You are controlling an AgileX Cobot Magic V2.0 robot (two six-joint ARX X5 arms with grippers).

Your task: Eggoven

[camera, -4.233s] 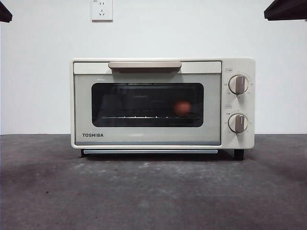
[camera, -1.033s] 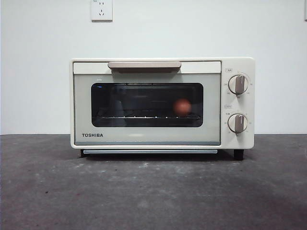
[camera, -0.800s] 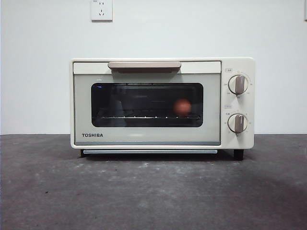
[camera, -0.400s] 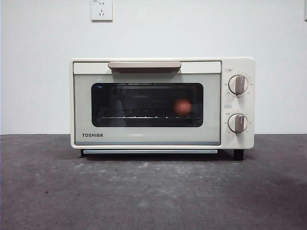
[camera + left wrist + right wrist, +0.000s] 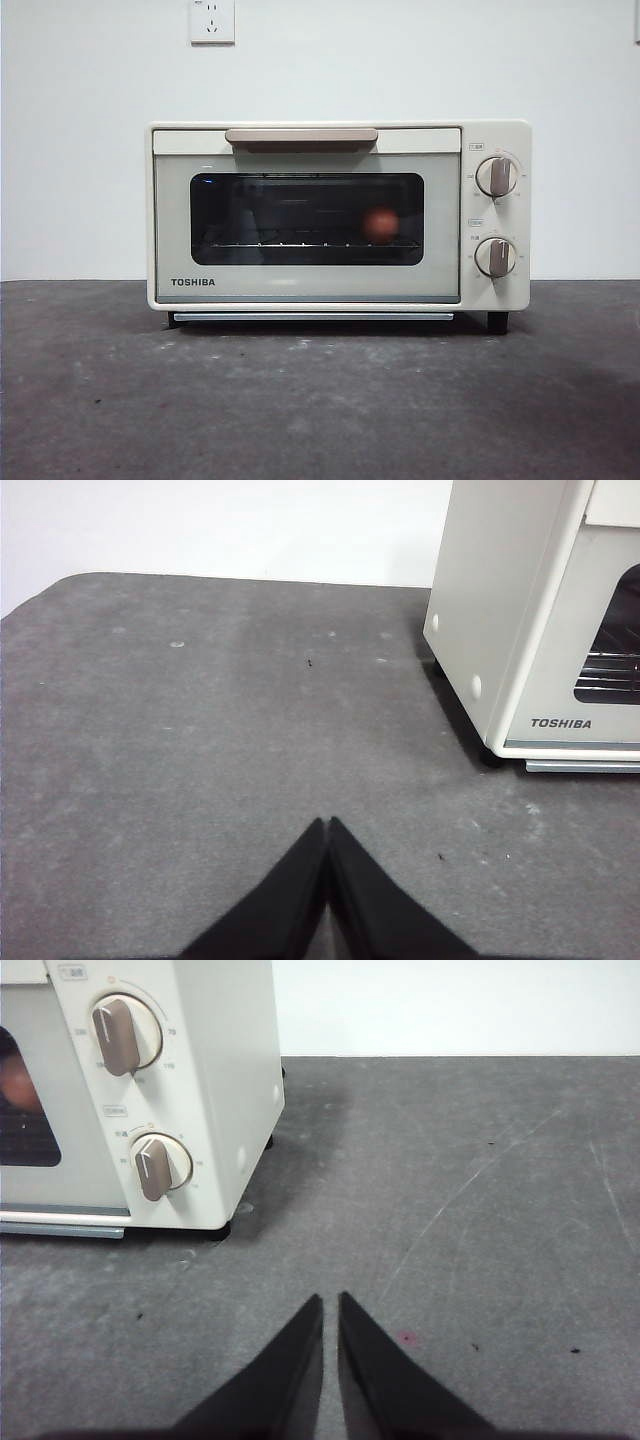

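The cream TOSHIBA toaster oven [image 5: 305, 285] stands at the middle of the table with its door closed. The reddish-brown egg [image 5: 380, 224] sits on the rack inside, right of centre, seen through the dark glass. A sliver of the egg [image 5: 18, 1082] shows in the right wrist view. My left gripper [image 5: 327, 825] is shut and empty over bare table to the left of the oven [image 5: 500, 610]. My right gripper [image 5: 330, 1300] is shut and empty over bare table to the right of the oven [image 5: 225, 1080]. Neither arm shows in the front view.
The oven has a beige handle [image 5: 301, 135] along the door's top and two dials [image 5: 497, 176] [image 5: 495, 257] on its right side. A wall socket [image 5: 212, 20] is on the white wall behind. The table [image 5: 320, 400] is dark grey.
About five seconds ago black arm tips showed at both top corners of the front view; they are gone now. The oven and egg have not moved.
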